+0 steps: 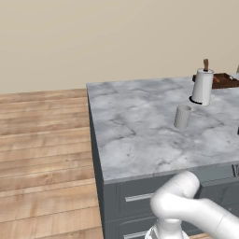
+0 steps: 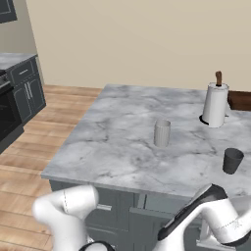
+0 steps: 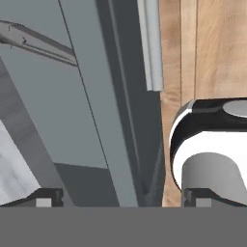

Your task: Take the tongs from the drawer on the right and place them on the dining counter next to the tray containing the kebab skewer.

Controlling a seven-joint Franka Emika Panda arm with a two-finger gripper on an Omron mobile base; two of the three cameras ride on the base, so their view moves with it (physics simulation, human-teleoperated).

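- The drawer (image 3: pixel 53 120) stands pulled out beneath the marble bench (image 1: pixel 140 135), and the hand view looks down into it past its grey front wall.
- The tongs (image 3: pixel 36 43) lie inside the drawer, at the upper left of the hand view; they are not yet picked up.
- The hand (image 3: pixel 120 198) hangs over the drawer's front edge with its fingers spread wide and nothing between them.
- Judged from this, the opening of the drawer is done; reaching in, grasping the tongs, lifting them out and carrying them to the bench are all left.
- The tray (image 1: pixel 224 81) sits at the far right of the bench, just behind the white paper-towel roll (image 1: pixel 203 86); the goal spot beside it is well apart from the drawer.
- The tongs' long axis runs slantwise across the hand view, from upper left down toward the right, roughly crossways to the drawer's front wall.
- Which end is the joined one cannot be told.
- A light grey cup (image 1: pixel 182 116) stands mid-bench, and a dark cup (image 2: pixel 232 161) nearer the right edge.
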